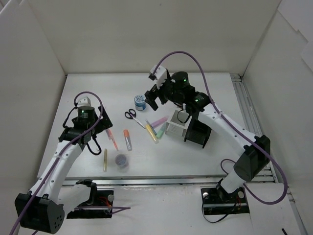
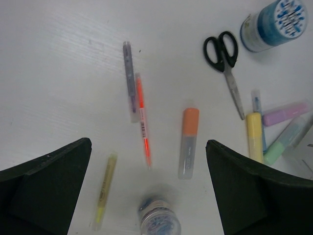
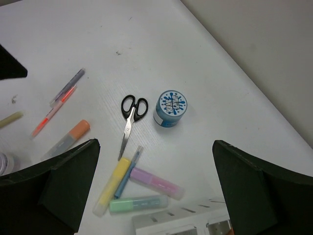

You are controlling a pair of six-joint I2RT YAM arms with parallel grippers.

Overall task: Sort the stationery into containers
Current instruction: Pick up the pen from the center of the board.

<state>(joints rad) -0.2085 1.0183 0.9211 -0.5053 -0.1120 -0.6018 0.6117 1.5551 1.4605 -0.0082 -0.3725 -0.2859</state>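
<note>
Stationery lies loose on the white table (image 1: 205,98). A blue patterned tin (image 3: 171,107) stands beside black-handled scissors (image 3: 131,115). Yellow (image 3: 113,185), purple-pink (image 3: 156,182) and green (image 3: 138,203) markers lie by the white mesh organizer (image 1: 176,126), with the black mesh pen holder (image 1: 198,131) to its right. My right gripper (image 3: 156,144) hangs open and empty above these markers. My left gripper (image 2: 149,144) is open and empty over a red pen (image 2: 143,122), an orange marker (image 2: 188,142), a yellow pen (image 2: 105,188) and the small purple jar (image 2: 159,218).
A greyish-purple pen (image 2: 129,81) lies next to the red one. A thin blue pen (image 3: 129,171) rests against the yellow marker. White walls enclose the table on three sides, and a metal rail (image 1: 244,105) runs along its right edge.
</note>
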